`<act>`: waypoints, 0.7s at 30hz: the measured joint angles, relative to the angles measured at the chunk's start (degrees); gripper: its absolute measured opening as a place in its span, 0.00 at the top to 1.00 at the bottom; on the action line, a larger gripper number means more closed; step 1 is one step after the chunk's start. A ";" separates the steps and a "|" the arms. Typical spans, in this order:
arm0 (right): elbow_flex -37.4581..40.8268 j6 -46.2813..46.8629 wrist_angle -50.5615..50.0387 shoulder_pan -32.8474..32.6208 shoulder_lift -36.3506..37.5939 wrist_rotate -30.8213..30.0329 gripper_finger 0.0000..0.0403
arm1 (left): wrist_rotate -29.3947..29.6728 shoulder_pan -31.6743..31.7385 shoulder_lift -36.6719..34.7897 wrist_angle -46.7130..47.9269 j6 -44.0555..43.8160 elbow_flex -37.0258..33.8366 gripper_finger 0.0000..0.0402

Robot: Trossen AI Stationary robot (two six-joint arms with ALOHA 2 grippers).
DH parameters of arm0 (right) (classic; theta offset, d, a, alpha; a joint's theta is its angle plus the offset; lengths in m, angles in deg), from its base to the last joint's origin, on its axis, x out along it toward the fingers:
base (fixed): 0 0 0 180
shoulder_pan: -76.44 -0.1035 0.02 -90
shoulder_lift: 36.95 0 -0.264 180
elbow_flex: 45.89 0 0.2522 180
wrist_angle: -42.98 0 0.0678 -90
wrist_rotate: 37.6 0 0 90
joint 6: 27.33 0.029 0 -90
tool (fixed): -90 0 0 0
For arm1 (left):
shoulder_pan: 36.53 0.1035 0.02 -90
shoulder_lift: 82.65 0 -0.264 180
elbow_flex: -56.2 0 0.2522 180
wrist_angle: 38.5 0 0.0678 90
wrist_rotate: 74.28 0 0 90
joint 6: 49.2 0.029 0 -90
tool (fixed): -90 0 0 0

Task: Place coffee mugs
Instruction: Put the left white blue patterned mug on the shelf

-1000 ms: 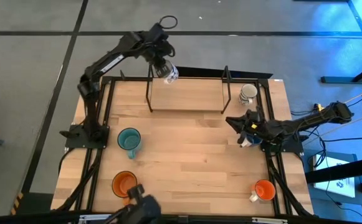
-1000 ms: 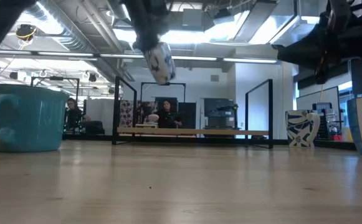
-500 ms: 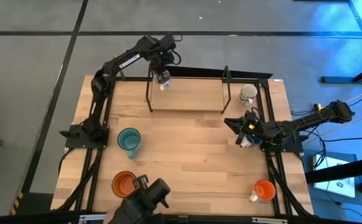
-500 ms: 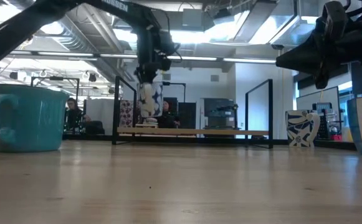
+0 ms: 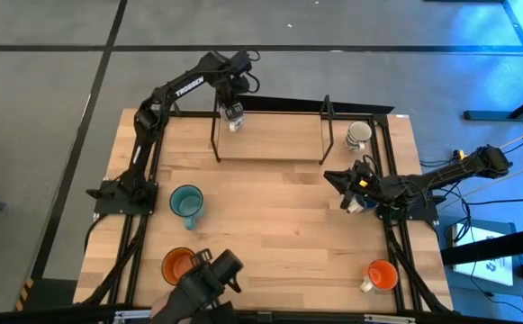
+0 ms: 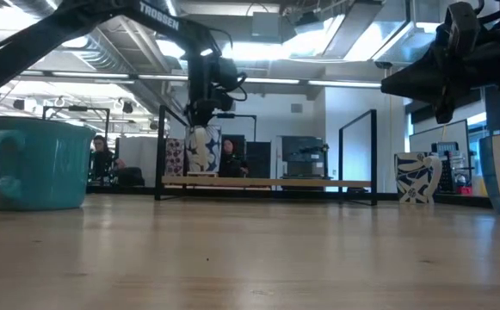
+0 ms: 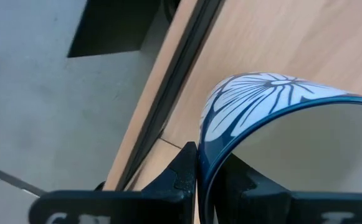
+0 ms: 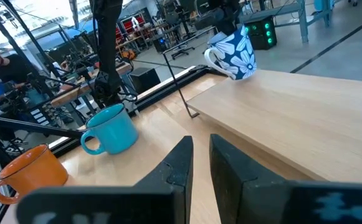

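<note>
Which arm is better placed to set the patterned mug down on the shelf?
Left: its gripper already pinches the patterned mug by the rim over the shelf. The right gripper hovers empty, far off.

Both robot arms are dark and thin — the left arm [image 5: 173,90] has white letters on it, and black cables loop near its wrist.

Teal mug [image 5: 187,204], orange mugs [image 5: 179,265], white/blue floral mug [image 7: 274,118].
</note>
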 joint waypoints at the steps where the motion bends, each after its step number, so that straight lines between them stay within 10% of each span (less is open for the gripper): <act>1: 0.00 -0.02 0.00 -0.01 0.00 0.00 0.90 | 0.16 0.08 0.00 0.09 0.00 -0.35 0.95; 21: 0.00 0.09 -0.02 -0.02 0.00 0.20 0.90 | 1.12 0.78 0.00 -1.53 1.38 -1.51 0.86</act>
